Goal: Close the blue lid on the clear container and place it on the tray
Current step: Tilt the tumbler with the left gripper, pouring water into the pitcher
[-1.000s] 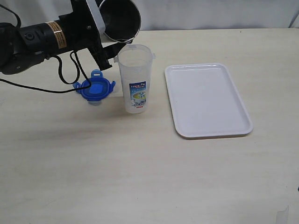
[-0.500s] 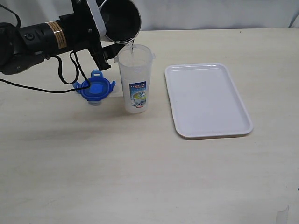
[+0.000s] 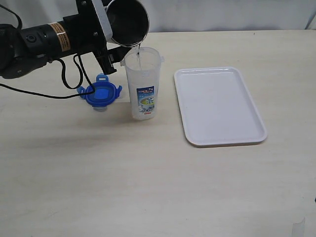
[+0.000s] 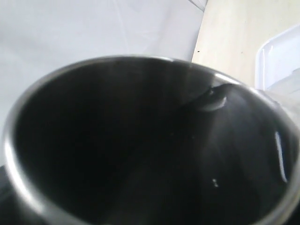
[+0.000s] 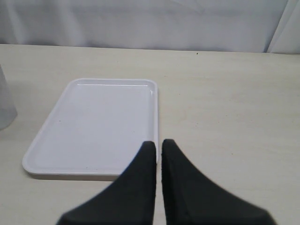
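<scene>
The left claw (image 3: 106,37) is clamped around a steel cup (image 3: 127,20), one white finger above it and one black finger below, and holds it tipped on its side above the tabletop (image 3: 148,187). The cup's mouth is over the open top of the clear container (image 3: 143,84), and a thin stream of water (image 3: 138,54) falls from the cup's lip into it. The container stands upright on the tabletop, its blue-and-white label facing the near side and no lid on it. The blue lid (image 3: 101,94) lies flat on the tabletop just left of the container, apart from it, with its flaps splayed outward. The white tray (image 3: 219,106) lies flat to the right of the container, with a gap between them. The right claw (image 5: 158,159) has its two black fingers pressed together on nothing and hovers above the tabletop well away from the tray.
</scene>
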